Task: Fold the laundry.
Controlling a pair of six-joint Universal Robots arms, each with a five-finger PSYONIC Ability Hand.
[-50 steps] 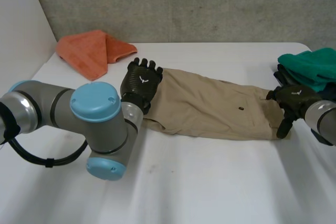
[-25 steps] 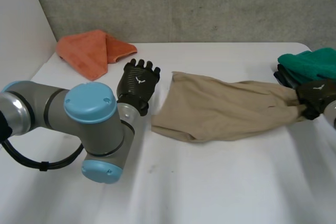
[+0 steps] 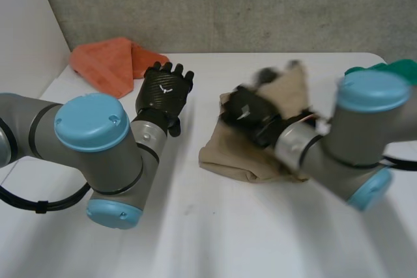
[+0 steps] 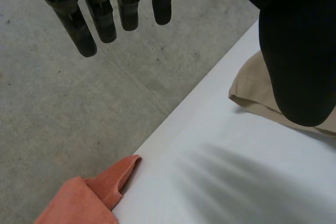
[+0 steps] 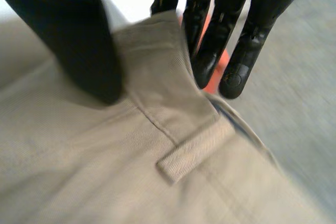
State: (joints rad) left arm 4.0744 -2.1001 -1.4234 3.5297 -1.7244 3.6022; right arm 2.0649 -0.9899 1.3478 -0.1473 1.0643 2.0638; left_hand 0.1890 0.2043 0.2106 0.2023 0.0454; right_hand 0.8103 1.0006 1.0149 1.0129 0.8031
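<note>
The robot's right hand (image 3: pixel 253 114) is pinching the waistband (image 5: pixel 155 59) of the tan trousers (image 3: pixel 238 161) between thumb and fingers. It is holding that end lifted over the rest of the garment, which is lying bunched near the middle of the white tabletop (image 3: pixel 215 239). A belt loop (image 5: pixel 184 156) is showing just below the grasp in the right wrist view. The left hand (image 3: pixel 166 89) is hovering at about nine o'clock from the trousers, fingers straight and released, gripping nothing and clear of the fabric. An orange cloth (image 3: pixel 107 63) is lying at the tabletop's ten o'clock, and a green cloth (image 3: pixel 397 68) is peeking out at two o'clock behind the right arm. The trousers look like soft, light twill: limp enough to sag and wrinkle wherever they are unsupported, but unlikely to slip from a pinch. The doubled waistband seems the firmest place to hold, and the free hand would likely do best taking the loose edge at the heap's nine o'clock so the fold lands square.
</note>
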